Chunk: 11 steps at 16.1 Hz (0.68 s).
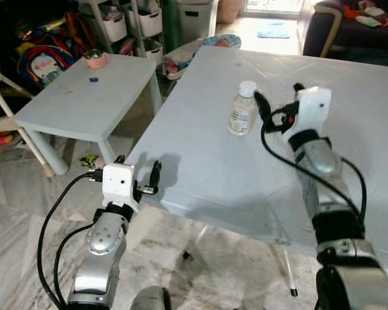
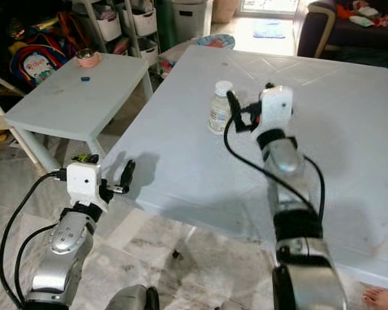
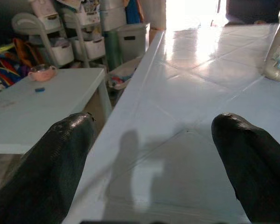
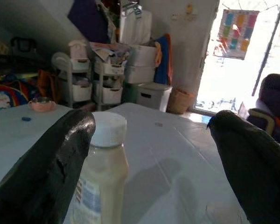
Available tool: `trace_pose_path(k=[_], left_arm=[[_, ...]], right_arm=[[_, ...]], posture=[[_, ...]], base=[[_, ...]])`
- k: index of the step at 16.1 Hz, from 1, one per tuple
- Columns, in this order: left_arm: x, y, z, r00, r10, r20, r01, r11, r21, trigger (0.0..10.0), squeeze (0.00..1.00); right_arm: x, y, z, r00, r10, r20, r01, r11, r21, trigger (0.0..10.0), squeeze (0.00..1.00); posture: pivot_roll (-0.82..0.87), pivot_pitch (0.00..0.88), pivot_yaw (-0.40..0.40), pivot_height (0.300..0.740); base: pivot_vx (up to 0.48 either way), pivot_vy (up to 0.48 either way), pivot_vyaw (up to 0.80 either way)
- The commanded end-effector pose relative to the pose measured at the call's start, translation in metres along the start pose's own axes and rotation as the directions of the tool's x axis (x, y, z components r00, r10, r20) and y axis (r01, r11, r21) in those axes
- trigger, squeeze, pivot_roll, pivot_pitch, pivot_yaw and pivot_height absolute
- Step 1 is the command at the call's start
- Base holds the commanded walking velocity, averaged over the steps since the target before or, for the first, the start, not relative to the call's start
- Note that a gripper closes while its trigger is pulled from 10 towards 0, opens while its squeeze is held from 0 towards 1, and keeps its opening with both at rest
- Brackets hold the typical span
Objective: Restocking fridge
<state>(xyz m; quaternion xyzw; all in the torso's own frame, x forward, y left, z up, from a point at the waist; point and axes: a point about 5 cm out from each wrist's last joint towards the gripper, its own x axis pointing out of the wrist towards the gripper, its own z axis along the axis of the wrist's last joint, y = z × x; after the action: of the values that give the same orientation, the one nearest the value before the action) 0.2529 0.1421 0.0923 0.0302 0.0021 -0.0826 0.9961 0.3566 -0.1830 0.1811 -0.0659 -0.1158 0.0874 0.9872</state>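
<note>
Bottle (image 1: 242,108) approached on white table (image 1: 200,161).
Right gripper (image 1: 277,103), fingers spread, is held at the bottle's 3 o'clock; left gripper (image 1: 142,173), fingers parted, is held at the table's 7 o'clock edge.

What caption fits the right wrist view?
Open right claw approaches a white-capped bottle on the white table.

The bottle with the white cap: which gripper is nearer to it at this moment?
Right. The right gripper is open beside the bottle on the large table, not touching it. The left gripper hangs open at the table's near corner, well short.
</note>
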Motion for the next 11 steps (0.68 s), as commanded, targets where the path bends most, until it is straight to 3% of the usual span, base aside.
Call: trace_pose_path(k=[1, 7, 11], left_arm=[[-0.002, 0.005, 0.001, 1.0, 0.005, -0.008, -0.005, 1.0, 0.022, 10.0, 0.0], [-0.017, 0.015, 0.003, 0.999, 0.012, -0.044, -0.01, 0.998, 0.057, 10.0, 0.0], [-0.023, 0.019, 0.002, 0.998, 0.025, -0.061, -0.021, 0.998, 0.066, 10.0, 0.0]], right_arm=[[0.003, -0.001, 0.0, 1.0, 0.012, -0.007, -0.012, 1.0, 0.002, 10.0, 0.0], [0.023, -0.004, 0.007, 1.0, 0.022, -0.022, -0.022, 1.0, -0.003, 10.0, 0.0], [0.031, 0.007, 0.011, 0.994, 0.107, -0.017, -0.107, 0.994, 0.003, 10.0, 0.0]], posture=[[0.05, 0.086, 0.073, 0.74], [0.11, 0.128, 0.094, 0.74], [0.12, 0.135, 0.092, 0.74]], base=[[0.0, 0.0, 0.0], [0.0, 0.0, 0.0], [0.0, 0.0, 0.0]])
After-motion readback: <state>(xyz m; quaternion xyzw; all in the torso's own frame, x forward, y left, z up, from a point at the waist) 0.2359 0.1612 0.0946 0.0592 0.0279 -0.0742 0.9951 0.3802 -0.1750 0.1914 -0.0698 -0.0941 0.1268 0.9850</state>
